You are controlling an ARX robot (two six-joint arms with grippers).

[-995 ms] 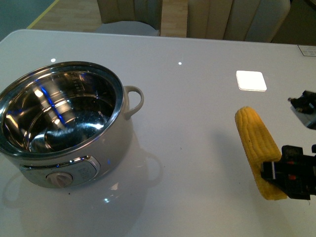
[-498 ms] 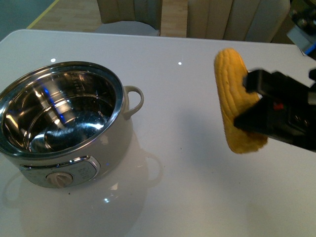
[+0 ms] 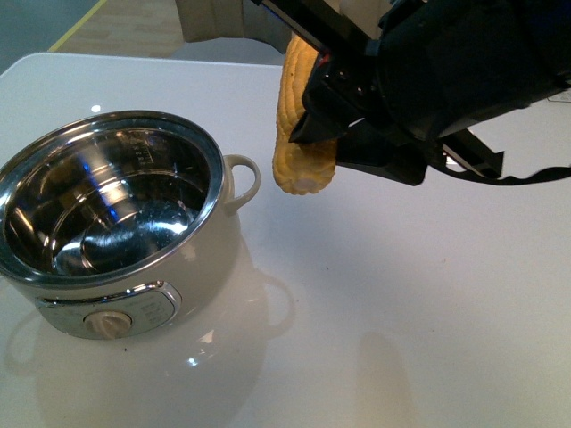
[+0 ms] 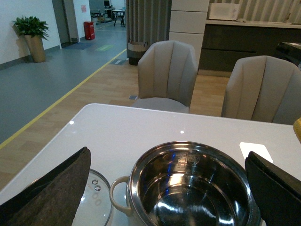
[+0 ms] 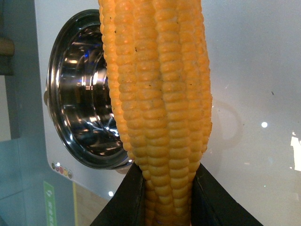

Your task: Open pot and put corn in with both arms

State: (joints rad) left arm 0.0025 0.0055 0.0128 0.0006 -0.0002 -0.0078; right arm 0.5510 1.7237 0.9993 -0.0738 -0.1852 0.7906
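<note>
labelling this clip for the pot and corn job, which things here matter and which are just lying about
Job in hand:
pot, open
corn
right gripper, shut on the corn
glass lid, lying beside the pot

Just lying about:
white square
chairs
potted plant

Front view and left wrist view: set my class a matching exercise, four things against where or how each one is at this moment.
Things
1. pot
2. corn
3. glass lid
4. chairs

Place or state
A. held in the air by the right jaws
B. lying flat on the table beside the pot
C. standing beyond the table's far edge
D. uncovered, steel inside empty

Pairs: 1-D, 2-A, 3-B, 4-C
</note>
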